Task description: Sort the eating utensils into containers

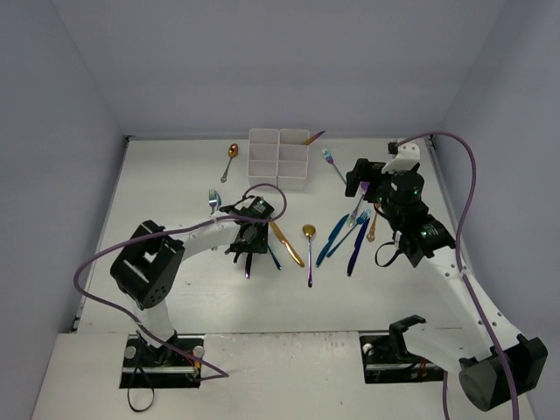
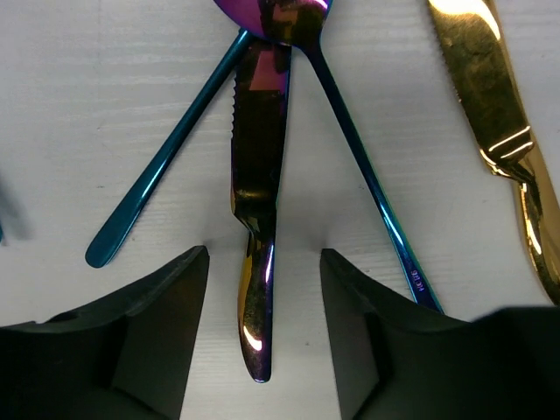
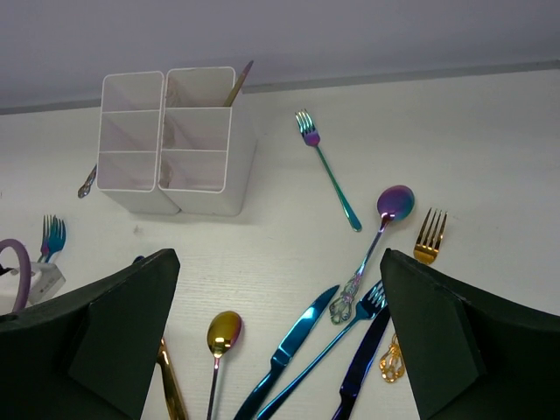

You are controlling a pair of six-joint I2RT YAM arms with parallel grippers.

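Knife [image 2: 259, 175] between left pincer [image 2: 262, 262] jaws

We see a knife [image 2: 260, 175] shimmering purple with rainbow tints, a teal handle [image 2: 162, 166] left of it, a deep blue handle [image 2: 367, 175] right, and a gold knife [image 2: 490, 96] farther right. The containers [image 3: 197, 188] are plain white, the table [image 1: 332, 306] white, the cable [image 1: 472, 175] purple.

"Both arms look the same to me: white tubes with chunky black joints?"

"Yes, the left arm [image 1: 197, 232] and the right arm [image 1: 472, 293] match. Each is bolted to a black base plate [image 1: 162, 367], with a purple cable [image 1: 473, 175] looping along it. The fingers [image 2: 149, 341] are matte black wedges."
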